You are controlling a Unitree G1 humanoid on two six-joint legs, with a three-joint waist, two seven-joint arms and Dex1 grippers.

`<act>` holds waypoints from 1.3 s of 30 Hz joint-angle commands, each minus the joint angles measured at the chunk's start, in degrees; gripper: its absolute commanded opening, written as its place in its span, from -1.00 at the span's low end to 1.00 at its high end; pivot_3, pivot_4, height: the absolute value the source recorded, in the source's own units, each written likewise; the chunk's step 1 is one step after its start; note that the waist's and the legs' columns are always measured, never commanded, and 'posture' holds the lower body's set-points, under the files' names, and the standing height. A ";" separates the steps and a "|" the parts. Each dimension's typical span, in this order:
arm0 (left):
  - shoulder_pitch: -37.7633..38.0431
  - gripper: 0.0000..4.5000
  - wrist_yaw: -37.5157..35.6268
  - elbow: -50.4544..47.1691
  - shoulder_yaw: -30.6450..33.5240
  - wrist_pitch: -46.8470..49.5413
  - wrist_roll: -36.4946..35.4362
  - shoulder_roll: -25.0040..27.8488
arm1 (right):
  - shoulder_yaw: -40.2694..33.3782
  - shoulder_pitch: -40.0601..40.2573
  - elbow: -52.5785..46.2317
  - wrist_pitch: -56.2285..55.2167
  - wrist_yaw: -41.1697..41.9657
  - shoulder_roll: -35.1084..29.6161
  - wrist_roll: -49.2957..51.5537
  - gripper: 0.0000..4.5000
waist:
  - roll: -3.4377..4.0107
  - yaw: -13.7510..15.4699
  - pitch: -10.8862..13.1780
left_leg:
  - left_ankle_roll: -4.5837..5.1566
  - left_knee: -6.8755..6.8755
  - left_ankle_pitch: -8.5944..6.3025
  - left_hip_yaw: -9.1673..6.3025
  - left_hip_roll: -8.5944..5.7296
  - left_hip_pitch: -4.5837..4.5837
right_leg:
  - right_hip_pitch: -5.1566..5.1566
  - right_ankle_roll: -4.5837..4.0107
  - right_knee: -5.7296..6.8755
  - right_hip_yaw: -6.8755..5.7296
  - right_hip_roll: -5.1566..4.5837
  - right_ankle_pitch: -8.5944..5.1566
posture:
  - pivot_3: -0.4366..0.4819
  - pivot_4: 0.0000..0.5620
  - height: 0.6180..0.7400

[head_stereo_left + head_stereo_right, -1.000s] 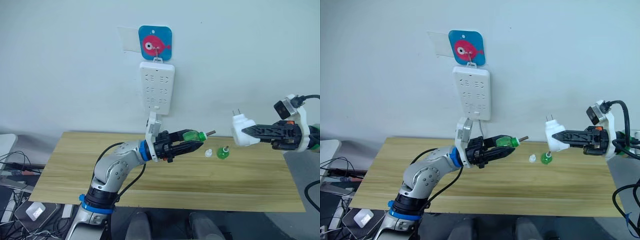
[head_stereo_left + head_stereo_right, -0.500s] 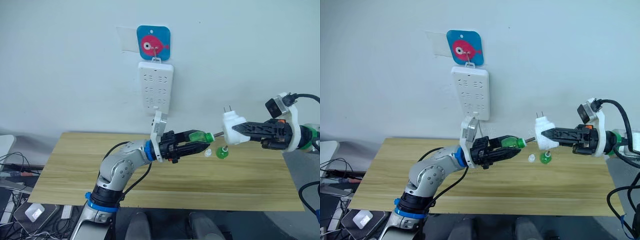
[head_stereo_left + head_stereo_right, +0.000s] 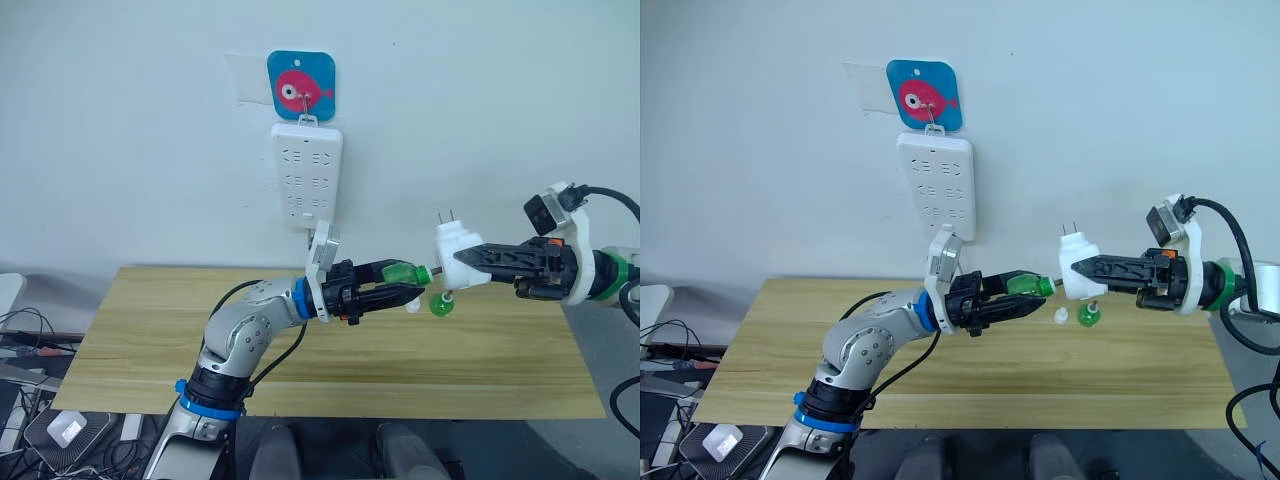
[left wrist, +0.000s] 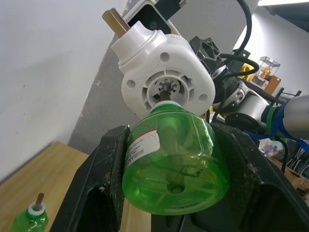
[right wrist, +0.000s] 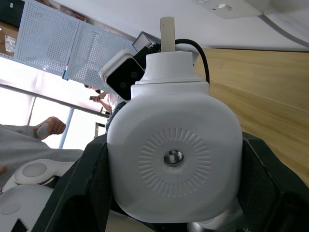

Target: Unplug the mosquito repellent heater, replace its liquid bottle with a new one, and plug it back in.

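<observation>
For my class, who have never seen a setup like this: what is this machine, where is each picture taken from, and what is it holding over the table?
It is a humanoid robot with two arms, each ending in two black fingers. Two pictures come from cameras in its head, looking down over a wooden table. The other two come from cameras on its wrists, looking along the fingers.

The left gripper holds a green liquid bottle. The right gripper holds the white mosquito repellent heater, unplugged, prongs up. The bottle's wick tip meets the heater's underside opening.

On the table stand another green bottle and a small white cap. A white power strip hangs on the wall.
</observation>
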 commanded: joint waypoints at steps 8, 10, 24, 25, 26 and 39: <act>-1.85 0.00 -0.88 -2.36 0.48 0.69 -1.37 -0.11 | -0.07 0.68 -1.13 -1.64 0.22 -1.42 2.02 0.32 | -0.02 0.00 0.03 | -0.01 0.00 0.00 -0.01 0.00 -0.02 | 0.00 0.00 0.00 0.00 0.00 0.00 | -0.33 -0.40 1.00; -2.02 0.00 -1.18 -2.22 0.52 0.68 -1.22 0.11 | 0.00 0.81 -1.05 -1.52 0.43 -1.68 2.02 0.32 | -0.02 0.00 0.03 | -0.01 0.00 0.00 -0.01 0.00 -0.02 | -0.01 0.00 -0.01 0.00 0.00 0.00 | -0.33 -0.40 1.00; -2.13 0.00 -2.22 -1.65 -0.26 -0.19 0.28 0.28 | 0.68 0.09 -2.41 -1.25 2.55 -1.77 2.02 0.32 | -0.02 0.01 0.03 | -0.04 0.00 0.02 0.00 0.00 -0.04 | -0.04 0.00 -0.01 0.00 0.00 0.00 | -0.32 -0.44 1.00; -2.05 0.00 -2.25 -1.59 -0.37 -0.34 0.46 0.23 | 0.72 -0.12 -2.59 -1.13 2.91 -1.77 2.02 0.32 | -0.02 0.00 0.03 | -0.04 0.00 0.02 -0.01 0.00 -0.04 | -0.04 0.00 -0.01 0.00 -0.01 0.00 | -0.32 -0.44 1.00; -2.00 0.00 -2.31 -1.58 -0.45 -0.43 0.56 0.21 | 0.75 -0.26 -2.75 -1.04 3.22 -1.82 2.02 0.32 | -0.02 0.01 0.03 | -0.05 0.00 0.03 0.00 0.00 -0.04 | -0.04 0.00 -0.01 0.00 0.00 0.00 | -0.32 -0.44 1.00; -2.95 0.00 -3.19 -1.07 -0.99 -0.60 1.54 -0.54 | 1.30 -0.44 -3.64 -2.54 2.36 -0.92 2.02 0.32 | -0.02 0.01 0.03 | -0.13 0.00 0.07 0.00 0.00 -0.12 | -0.14 0.00 0.00 -0.01 -0.01 0.00 | -0.32 -0.45 1.00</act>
